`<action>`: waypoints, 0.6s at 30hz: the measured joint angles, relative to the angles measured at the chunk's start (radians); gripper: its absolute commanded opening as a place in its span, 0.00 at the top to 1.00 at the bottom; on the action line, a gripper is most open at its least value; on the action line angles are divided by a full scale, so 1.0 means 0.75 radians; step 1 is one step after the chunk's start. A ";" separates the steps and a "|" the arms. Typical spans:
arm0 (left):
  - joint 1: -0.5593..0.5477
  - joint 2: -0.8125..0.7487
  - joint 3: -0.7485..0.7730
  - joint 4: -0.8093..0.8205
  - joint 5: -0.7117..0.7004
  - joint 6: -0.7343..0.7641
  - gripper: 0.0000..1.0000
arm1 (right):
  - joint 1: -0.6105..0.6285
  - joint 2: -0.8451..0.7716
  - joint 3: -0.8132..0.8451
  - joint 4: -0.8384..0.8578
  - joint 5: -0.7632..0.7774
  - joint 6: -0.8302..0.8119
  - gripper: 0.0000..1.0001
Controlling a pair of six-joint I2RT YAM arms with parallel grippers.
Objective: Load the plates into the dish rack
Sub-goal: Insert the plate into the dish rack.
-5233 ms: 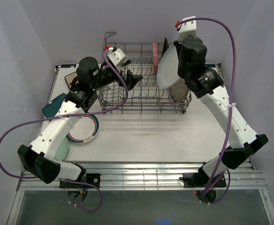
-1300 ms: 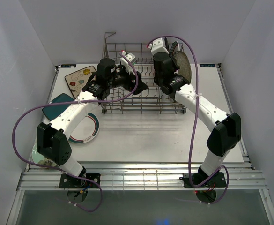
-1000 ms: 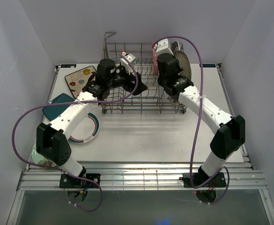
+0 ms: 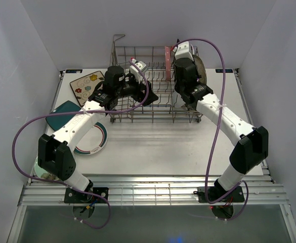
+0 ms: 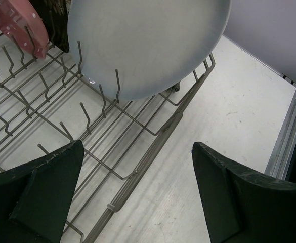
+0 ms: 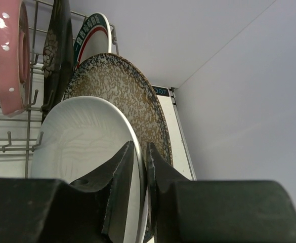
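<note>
**White oval plate up in the rack, right tool on its rim**

So here's what we're looking at. The right tool (image 6: 140, 149) has its two black fingers pressed onto the rim of the white oval plate (image 6: 82, 147), one on each side, pinching it. That plate stands on edge in the dish rack (image 4: 158, 115), and it's glossy with faint ribbing across its face.

Close behind it stands the speckled plate (image 6: 122, 91), round with a mottled brown-grey glaze. We can't tell if the two touch. Further along we spot a black plate (image 6: 59, 50) with a pale floral print, a teal-rimmed round plate (image 6: 94, 38) and the pink dotted plate (image 6: 8, 55) with its white spots. All of them stand upright among thin grey wire tines.

The left tool (image 5: 137, 147) is spread wide and holds nothing. Its matte black fingers hover with the rack's wire edge running between them.

On the white tabletop (image 4: 153, 147), left of the rack, four plates lie flat: a cream floral square plate (image 4: 87, 83), a teal square plate (image 4: 61, 114), a ringed round plate (image 4: 94, 139) and a pale green plate.
</note>
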 measured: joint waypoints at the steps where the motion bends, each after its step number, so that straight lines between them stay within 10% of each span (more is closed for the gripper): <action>1: 0.000 0.000 0.000 0.000 0.000 0.001 0.02 | -0.001 0.001 0.000 0.002 -0.001 0.000 0.78; 18: 0.000 -0.025 -0.052 -0.004 -0.005 0.024 0.02 | -0.045 0.148 0.218 -0.062 -0.089 -0.075 0.79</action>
